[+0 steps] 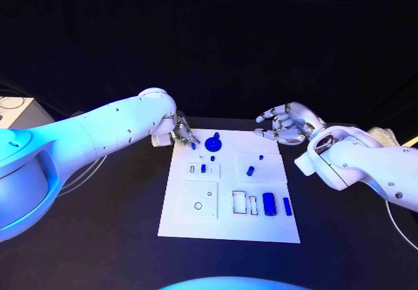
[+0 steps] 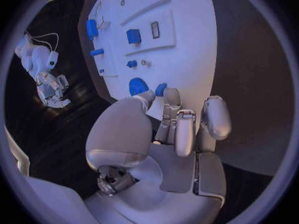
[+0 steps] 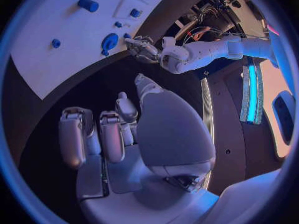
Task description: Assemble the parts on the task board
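Nearest me on the task board (image 1: 228,226) two long blue bars (image 1: 269,203) lie loose, side by side, just right of the empty outlined slots (image 1: 244,202); their long axes run away from me toward the far edge, and I judge they are not yet seated. Further in, a short blue peg (image 1: 203,168) stands in the left middle block and another blue piece (image 1: 250,171) sits tilted on the right block, so I take the job to be partly done with much left. At the far edge sits the round blue knob (image 1: 215,144), stub pointing up. My left hand (image 1: 179,132) hovers over that far left corner with fingertips (image 2: 169,95) touching or just beside a small blue piece (image 2: 161,89) next to the knob; I cannot tell if it is pinched or merely touched. My right hand (image 1: 286,122) hangs off the far right corner, fingers curled in loosely and holding nothing.
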`<act>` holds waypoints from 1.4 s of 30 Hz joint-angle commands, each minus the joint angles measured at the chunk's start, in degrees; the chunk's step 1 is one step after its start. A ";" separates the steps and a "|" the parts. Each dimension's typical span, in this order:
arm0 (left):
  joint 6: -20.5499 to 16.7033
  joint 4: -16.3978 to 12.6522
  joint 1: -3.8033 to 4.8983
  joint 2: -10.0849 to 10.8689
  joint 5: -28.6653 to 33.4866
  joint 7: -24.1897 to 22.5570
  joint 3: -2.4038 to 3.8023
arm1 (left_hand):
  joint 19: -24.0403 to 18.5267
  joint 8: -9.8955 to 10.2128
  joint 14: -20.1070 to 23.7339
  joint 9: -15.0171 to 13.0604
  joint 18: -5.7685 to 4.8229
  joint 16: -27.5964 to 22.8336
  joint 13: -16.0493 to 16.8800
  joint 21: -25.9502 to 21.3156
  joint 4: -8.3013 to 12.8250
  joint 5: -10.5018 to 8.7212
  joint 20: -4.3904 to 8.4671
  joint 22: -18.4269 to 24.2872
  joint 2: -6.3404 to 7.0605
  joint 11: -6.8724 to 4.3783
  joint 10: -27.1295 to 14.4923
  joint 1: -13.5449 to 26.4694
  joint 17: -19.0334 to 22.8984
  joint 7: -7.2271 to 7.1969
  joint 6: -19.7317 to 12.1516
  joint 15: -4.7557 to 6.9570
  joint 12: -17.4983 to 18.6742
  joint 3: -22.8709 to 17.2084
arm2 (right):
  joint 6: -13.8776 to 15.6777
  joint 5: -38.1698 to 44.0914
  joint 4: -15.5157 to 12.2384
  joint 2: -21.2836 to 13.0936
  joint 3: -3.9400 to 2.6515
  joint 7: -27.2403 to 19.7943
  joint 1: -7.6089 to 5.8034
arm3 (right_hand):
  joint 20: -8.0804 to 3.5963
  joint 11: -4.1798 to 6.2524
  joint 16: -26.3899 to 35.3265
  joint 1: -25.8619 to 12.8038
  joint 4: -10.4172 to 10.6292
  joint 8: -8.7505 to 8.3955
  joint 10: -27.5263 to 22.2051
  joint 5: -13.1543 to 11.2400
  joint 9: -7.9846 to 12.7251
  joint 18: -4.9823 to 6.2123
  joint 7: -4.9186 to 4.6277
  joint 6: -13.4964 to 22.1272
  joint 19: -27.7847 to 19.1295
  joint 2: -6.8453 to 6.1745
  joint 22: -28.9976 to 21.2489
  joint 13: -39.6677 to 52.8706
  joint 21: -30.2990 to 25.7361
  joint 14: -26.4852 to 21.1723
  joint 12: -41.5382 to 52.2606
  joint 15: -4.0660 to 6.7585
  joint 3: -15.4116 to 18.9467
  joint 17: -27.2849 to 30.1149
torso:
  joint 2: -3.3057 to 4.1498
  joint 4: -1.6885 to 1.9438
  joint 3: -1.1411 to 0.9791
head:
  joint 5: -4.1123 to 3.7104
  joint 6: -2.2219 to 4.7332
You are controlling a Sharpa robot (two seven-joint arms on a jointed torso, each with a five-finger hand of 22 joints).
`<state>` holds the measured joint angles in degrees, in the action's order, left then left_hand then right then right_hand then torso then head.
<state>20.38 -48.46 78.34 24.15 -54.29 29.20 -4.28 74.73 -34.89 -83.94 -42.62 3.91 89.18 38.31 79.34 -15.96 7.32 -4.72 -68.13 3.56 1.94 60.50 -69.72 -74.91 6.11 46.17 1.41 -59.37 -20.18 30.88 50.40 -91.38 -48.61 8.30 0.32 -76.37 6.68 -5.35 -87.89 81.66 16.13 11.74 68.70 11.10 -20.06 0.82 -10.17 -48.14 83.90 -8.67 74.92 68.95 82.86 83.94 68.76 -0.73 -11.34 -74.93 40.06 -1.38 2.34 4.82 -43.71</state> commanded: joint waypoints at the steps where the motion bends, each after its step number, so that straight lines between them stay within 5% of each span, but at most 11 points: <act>1: 1.13 -0.07 0.01 -0.12 1.02 -0.73 0.00 | 0.03 0.08 -5.09 0.09 1.02 -0.23 -0.02 -0.11 0.06 -0.10 -0.13 -0.05 -0.02 -0.04 -0.37 -0.61 -13.18 -0.13 0.11 -0.09 -0.19 -0.47 | -0.30 0.11 -0.01 0.04 -0.02 -0.53 0.02 | 0.01 0.09 0.34 -0.11 0.07 0.27 -0.36 0.22 0.09 0.98 0.02 0.38 2.68 0.33 10.07 -0.06 0.03 4.85 -0.24 -0.10 -0.28 -11.34 | -0.01 -0.04 -0.02 | 0.02 -0.02; 15: 2.11 0.03 0.02 -0.07 1.14 -0.58 -0.04 | 0.46 -0.74 -5.34 0.40 0.89 0.04 0.01 0.23 2.09 -0.21 0.27 -0.81 0.34 -0.59 0.32 -4.26 -13.65 -0.71 0.58 0.38 -0.63 -7.30 | -0.38 0.12 0.02 0.03 -0.02 -0.45 0.02 | -0.01 0.10 0.39 -0.14 0.10 0.32 -0.25 0.42 0.12 0.99 0.02 0.43 2.67 0.41 10.03 -0.11 -0.04 4.83 -0.21 -0.08 -0.48 -11.28 | -0.02 -0.03 -0.05 | -0.02 -0.23; 19: 1.71 -0.18 0.01 0.12 1.34 -0.86 -0.05 | 0.79 -1.80 -5.50 0.07 0.79 0.20 -0.06 0.48 5.59 -0.06 0.52 -1.38 1.64 -0.81 1.28 -4.94 -13.95 -0.81 0.48 0.60 -0.62 -15.54 | -0.39 0.12 0.05 0.06 -0.02 -0.46 0.02 | -0.01 0.10 0.39 -0.14 0.10 0.32 -0.25 0.42 0.12 0.99 0.02 0.43 2.67 0.41 10.03 -0.11 -0.04 4.83 -0.21 -0.08 -0.48 -11.28 | -0.05 -0.09 -0.05 | 0.03 -0.32; 22: 1.44 -0.39 0.01 0.35 2.39 -0.88 -0.06 | 0.95 -2.20 -5.57 -0.15 0.75 0.27 0.03 0.61 6.86 0.02 0.54 -1.65 2.18 -0.85 1.63 -4.64 -14.07 -0.85 0.35 0.63 -0.70 -17.91 | -0.40 0.12 0.08 0.08 -0.02 -0.47 0.02 | -0.02 0.10 0.42 -0.17 0.12 0.34 -0.21 0.50 0.13 0.99 0.02 0.43 2.68 0.46 10.03 -0.12 -0.04 4.82 -0.21 -0.08 -0.55 -11.23 | -0.04 -0.07 -0.06 | -0.05 -0.35; 23: 1.27 -0.55 0.01 0.50 3.10 -0.85 -0.06 | 1.50 -2.66 -5.74 -0.44 0.62 0.45 0.34 1.03 8.84 0.69 0.68 -2.38 2.71 -0.83 2.00 -5.31 -14.41 -0.40 0.50 0.77 -0.78 -20.89 | -0.39 0.12 0.09 0.08 -0.02 -0.48 0.02 | -0.02 0.10 0.42 -0.17 0.12 0.34 -0.21 0.50 0.13 0.99 0.02 0.43 2.68 0.46 10.03 -0.12 -0.04 4.82 -0.21 -0.08 -0.55 -11.23 | -0.03 -0.06 -0.06 | -0.06 -0.35; 27: 0.14 -1.59 0.01 1.29 5.01 -0.90 -0.07 | 2.10 -3.71 -5.92 -1.18 0.42 0.65 0.73 1.56 11.43 1.24 0.57 -3.30 4.29 -0.76 3.26 -2.33 -14.77 -0.60 0.61 0.64 -1.23 -26.09 | -0.39 0.11 0.13 0.04 -0.02 -0.49 0.02 | -0.03 0.10 0.45 -0.26 0.17 0.37 -0.23 0.63 0.15 1.01 0.02 0.45 2.66 0.50 9.99 -0.21 -0.10 4.82 -0.26 -0.07 -0.62 -11.20 | -0.05 0.04 -0.06 | -0.12 -0.38; 37: -4.93 -8.63 0.09 5.95 8.12 -1.78 0.12 | 3.45 -4.54 -6.06 -1.81 0.05 0.82 2.38 2.56 13.92 5.14 0.87 -5.13 5.80 -1.24 5.65 0.71 -15.09 -1.06 1.79 1.09 -2.45 -28.95 | -0.31 0.09 0.29 -0.15 -0.02 -0.50 0.02 | -0.05 0.11 0.48 -0.47 0.25 0.42 -0.18 0.95 0.18 1.01 0.02 0.48 2.65 0.60 9.96 -0.28 -0.15 4.81 -0.26 -0.07 -0.78 -11.17 | -0.23 0.26 -0.15 | 0.06 -0.40; 38: -5.22 -9.30 0.10 6.36 8.19 -1.77 0.13 | 3.62 -4.59 -4.37 -1.87 0.00 -1.35 2.52 2.68 14.18 5.85 0.97 -5.34 5.92 -1.33 6.00 1.16 -11.07 -1.22 2.00 1.26 -2.51 -29.23 | -0.30 0.09 0.30 -0.16 -0.02 -0.50 0.02 | -0.05 0.11 0.50 -0.51 0.25 0.44 -0.22 1.05 0.19 1.01 0.02 0.48 2.66 0.59 9.97 -0.34 -0.15 4.80 -0.30 -0.06 -0.82 -11.15 | -0.26 0.29 -0.16 | 0.04 -0.42; 42: -6.94 -13.53 0.14 8.83 8.07 -1.66 0.19 | 4.31 -4.69 -4.73 -1.97 -0.20 -1.11 3.54 3.14 14.85 7.51 1.28 -6.25 6.45 -1.73 7.28 2.01 -11.63 -1.53 2.70 1.63 -3.11 -29.67 | -0.27 0.06 0.39 -0.25 -0.02 -0.50 0.02 | -0.05 0.11 0.50 -0.51 0.25 0.44 -0.22 1.05 0.19 1.01 0.02 0.48 2.66 0.59 9.97 -0.34 -0.15 4.80 -0.30 -0.06 -0.82 -11.15 | -0.38 0.44 -0.22 | 0.10 -0.51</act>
<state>16.49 -61.02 78.41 32.73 -47.76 28.34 -4.15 78.67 -39.41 -84.05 -42.39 3.90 88.08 41.71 82.27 -9.14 14.54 -3.46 -74.24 10.38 0.12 67.30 -67.87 -74.91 4.58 48.57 2.57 -62.28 -41.70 30.85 50.33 -91.01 -48.82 8.30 0.36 -76.37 6.68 -5.36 -87.57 81.36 16.30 11.97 68.71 11.88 -19.95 0.82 -10.17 -48.15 83.90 -8.37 74.95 68.65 82.86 83.94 68.76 -0.72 -11.82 -74.91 39.78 -1.09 2.19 4.89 -44.14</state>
